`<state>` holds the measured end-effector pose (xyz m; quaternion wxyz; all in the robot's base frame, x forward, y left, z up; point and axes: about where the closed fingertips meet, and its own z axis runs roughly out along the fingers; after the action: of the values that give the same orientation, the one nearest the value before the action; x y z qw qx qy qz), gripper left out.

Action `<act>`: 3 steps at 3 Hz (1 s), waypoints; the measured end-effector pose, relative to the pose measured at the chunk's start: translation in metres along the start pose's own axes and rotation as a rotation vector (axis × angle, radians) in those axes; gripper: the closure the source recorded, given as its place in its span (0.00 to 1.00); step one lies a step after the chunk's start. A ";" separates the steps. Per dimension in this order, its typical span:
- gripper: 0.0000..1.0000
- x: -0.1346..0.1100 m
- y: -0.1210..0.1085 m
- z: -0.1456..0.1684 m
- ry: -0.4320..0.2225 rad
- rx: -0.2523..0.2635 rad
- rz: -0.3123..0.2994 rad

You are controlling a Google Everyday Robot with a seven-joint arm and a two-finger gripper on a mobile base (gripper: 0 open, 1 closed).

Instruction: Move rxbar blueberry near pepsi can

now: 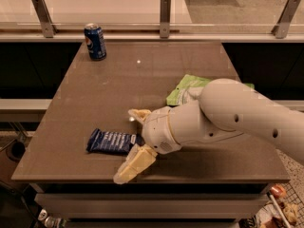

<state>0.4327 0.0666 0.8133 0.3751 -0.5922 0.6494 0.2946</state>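
Note:
The rxbar blueberry (110, 141), a flat dark blue wrapper with white lettering, lies near the front left of the brown table (142, 80). The pepsi can (95, 42) stands upright at the table's far left corner. My gripper (134, 144) is open at the bar's right end, with one cream finger (139, 115) behind it and the other finger (132, 165) in front, near the table's front edge. The bar's right end sits between the jaws. The white arm reaches in from the right.
A light green snack bag (186, 90) lies right of centre, partly hidden by my arm. A glass railing with metal posts (165, 16) runs along the far edge. The table's front edge lies just under the gripper.

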 end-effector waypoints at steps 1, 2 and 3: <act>0.15 -0.006 0.006 0.008 -0.032 0.008 -0.003; 0.39 -0.008 0.007 0.009 -0.031 0.006 -0.008; 0.62 -0.009 0.008 0.010 -0.030 0.005 -0.013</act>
<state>0.4258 0.0809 0.8154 0.3881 -0.5909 0.6408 0.2995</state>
